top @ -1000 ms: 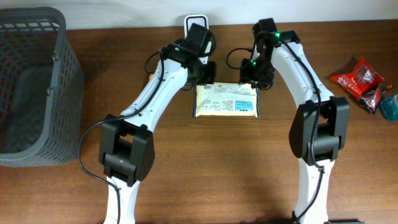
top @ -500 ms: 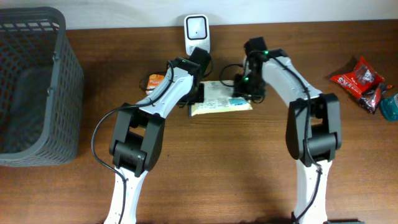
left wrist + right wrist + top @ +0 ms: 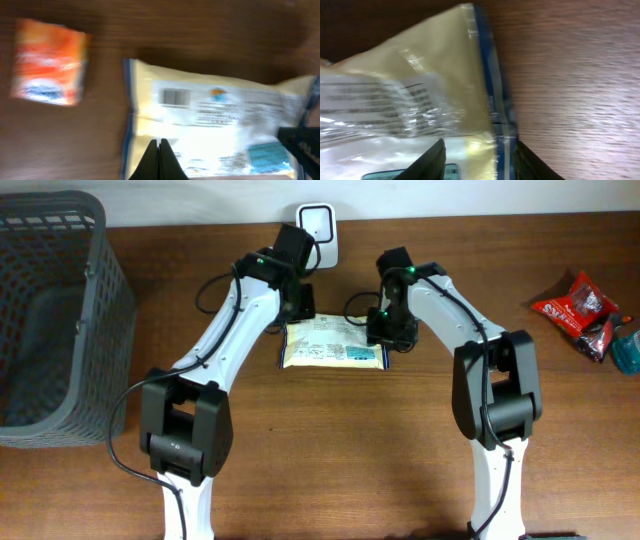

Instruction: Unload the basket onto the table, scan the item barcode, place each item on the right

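Two tools share one packet point(image 3: 332, 343), lying beneath them. The left tool point(image 3: 159, 150) is pressed together, empty, above the packet. The right tool point(image 3: 479, 150) is part open at the blue-seamed end. The packet faces printed side up, its barcode point(image 3: 175, 96) showing, just in front of the one white scanner point(image 3: 318, 222). One small orange pack point(image 3: 49, 62) lies nearby, not touching it. One grey basket point(image 3: 60, 225) stands far left on the desk point(image 3: 350, 440).
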